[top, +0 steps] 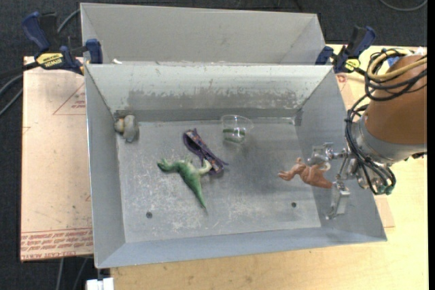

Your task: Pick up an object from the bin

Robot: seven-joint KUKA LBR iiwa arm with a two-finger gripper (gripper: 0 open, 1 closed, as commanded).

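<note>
We see the gripper [328, 181] low over the bin's [204, 95] floor, close to the right wall, approx. midway btw. front and back edges. Its jaws stand wide apart. One metal finger [325, 153] sits toward the back, the other [336, 204] toward the front, w/ its tip near the foot of the right wall. Btw. them lies the right end of a small orange-brown toy animal [306, 173], flat on the floor w/ its other end pointing to the bin's left. The jaws are not closed on it, and we cannot tell whether either finger touches it. The arm [397, 112], w/ its orange cover and black cables, comes in over the right rim.

The other things lie well apart from the gripper. A green toy dinosaur [190, 176] lies left of centre, tail toward the front edge. Just beside it, toward the back, lies a purple strip-like thing [204, 151], set diag.; the two look to touch at the dinosaur's head end. A clear plastic cup [234, 127] sits near the foot of the back wall, approx. centre. A small beige, roundish lump [127, 127] rests in the back left corner.
</note>
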